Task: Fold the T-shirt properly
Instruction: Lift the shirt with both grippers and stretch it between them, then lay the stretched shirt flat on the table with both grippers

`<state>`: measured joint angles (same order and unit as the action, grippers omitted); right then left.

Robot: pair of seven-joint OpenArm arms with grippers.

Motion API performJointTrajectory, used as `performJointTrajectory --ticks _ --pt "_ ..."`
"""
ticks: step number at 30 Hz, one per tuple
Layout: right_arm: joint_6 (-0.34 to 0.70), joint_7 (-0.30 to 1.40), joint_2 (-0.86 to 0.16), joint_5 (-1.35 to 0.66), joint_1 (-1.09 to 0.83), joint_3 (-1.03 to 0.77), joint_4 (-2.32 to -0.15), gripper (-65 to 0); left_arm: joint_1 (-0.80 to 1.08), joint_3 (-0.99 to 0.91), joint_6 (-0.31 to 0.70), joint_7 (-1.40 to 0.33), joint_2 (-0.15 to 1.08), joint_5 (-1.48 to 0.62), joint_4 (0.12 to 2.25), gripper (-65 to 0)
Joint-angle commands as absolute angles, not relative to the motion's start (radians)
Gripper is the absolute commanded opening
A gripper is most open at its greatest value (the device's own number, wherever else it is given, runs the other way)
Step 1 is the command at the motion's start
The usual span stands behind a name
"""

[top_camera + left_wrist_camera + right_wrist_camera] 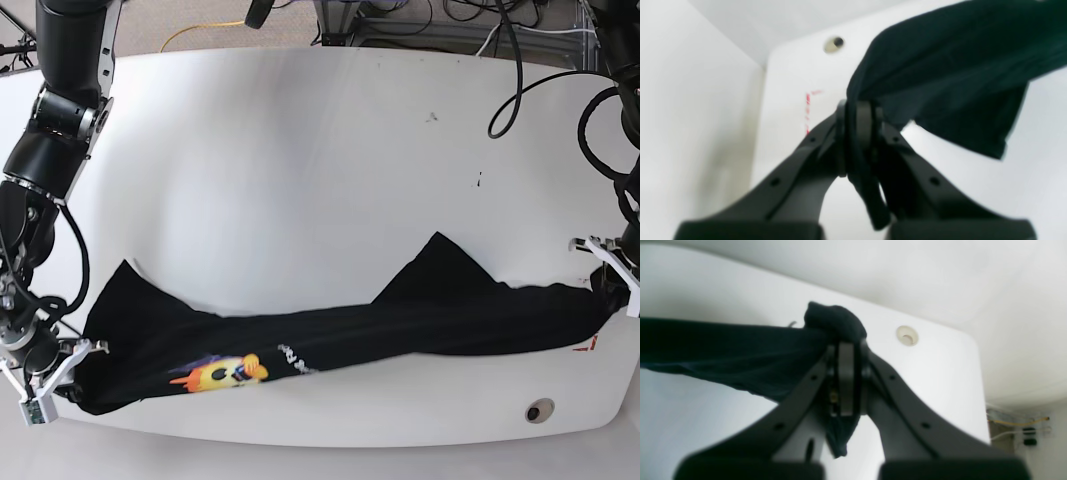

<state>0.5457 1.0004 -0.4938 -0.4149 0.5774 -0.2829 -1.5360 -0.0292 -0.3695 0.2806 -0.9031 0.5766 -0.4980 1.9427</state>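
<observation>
The black T-shirt (pixel 340 330) hangs stretched in a long band across the near side of the white table (pixel 300 160), its yellow-orange face print (pixel 225 374) showing near the left. My left gripper (pixel 857 115) is shut on the shirt's edge (pixel 950 66) at the right end; in the base view it is at the table's right edge (pixel 612 282). My right gripper (pixel 846 350) is shut on a bunched fold of the shirt (pixel 836 321) at the left end, seen in the base view at the front left (pixel 60 375). Two sleeves point up from the band.
A round grommet hole (pixel 540 411) sits in the table's near right corner, also in the left wrist view (pixel 834 44); the right wrist view (pixel 907 335) shows another hole, in the near left corner. Red marks (pixel 807 110) lie near the left gripper. Cables (pixel 520 70) trail over the far right edge.
</observation>
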Motion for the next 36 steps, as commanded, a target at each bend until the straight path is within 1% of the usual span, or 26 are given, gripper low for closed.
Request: performJointTrajectory --ticks 1,3,4,7,12,15,18,25,30,36 --pt "0.544 0.966 -0.501 -0.424 0.544 -0.289 -1.618 -65.0 -0.010 -0.381 0.272 -0.885 0.567 -0.492 1.969 -65.0" --pt "0.544 0.966 -0.476 -0.424 0.470 -0.317 -1.669 -65.0 0.039 -0.383 0.272 -0.883 0.565 -0.492 1.971 -65.0" --pt "0.544 0.966 -0.461 -0.424 0.420 -0.361 -1.695 -65.0 0.067 -0.383 0.272 -0.881 0.564 -0.492 1.971 -65.0" --pt "0.544 0.967 -0.412 -0.423 0.337 -0.417 -1.718 -65.0 0.116 -0.381 0.272 -0.880 0.556 -0.492 1.969 -65.0" --pt "0.544 0.964 -0.387 -0.424 0.162 -0.463 -1.762 -65.0 0.213 -0.384 0.272 -0.880 0.526 -0.489 1.966 -65.0" --pt "0.544 0.963 -0.343 -0.423 0.087 -0.489 -1.768 -65.0 0.257 -0.384 0.272 -0.880 0.515 -0.489 1.968 -65.0" --pt "0.544 0.963 -0.325 -0.423 -0.004 -0.545 -1.776 -65.0 0.312 -0.384 0.272 -0.880 0.515 -0.487 1.963 -65.0" --pt "0.544 0.963 -0.297 -0.424 -0.117 -0.590 -1.758 -65.0 0.390 -0.383 0.272 -0.880 0.515 -0.486 1.957 -65.0" --pt "0.544 0.963 -0.295 -0.424 -0.186 -0.598 -1.753 -65.0 0.446 -0.383 0.272 -0.880 0.515 -0.486 1.931 -65.0" --pt "0.544 0.963 -0.294 -0.418 -0.228 -0.598 -1.716 -65.0 0.478 -0.383 0.272 -0.880 0.515 -0.486 1.879 -65.0"
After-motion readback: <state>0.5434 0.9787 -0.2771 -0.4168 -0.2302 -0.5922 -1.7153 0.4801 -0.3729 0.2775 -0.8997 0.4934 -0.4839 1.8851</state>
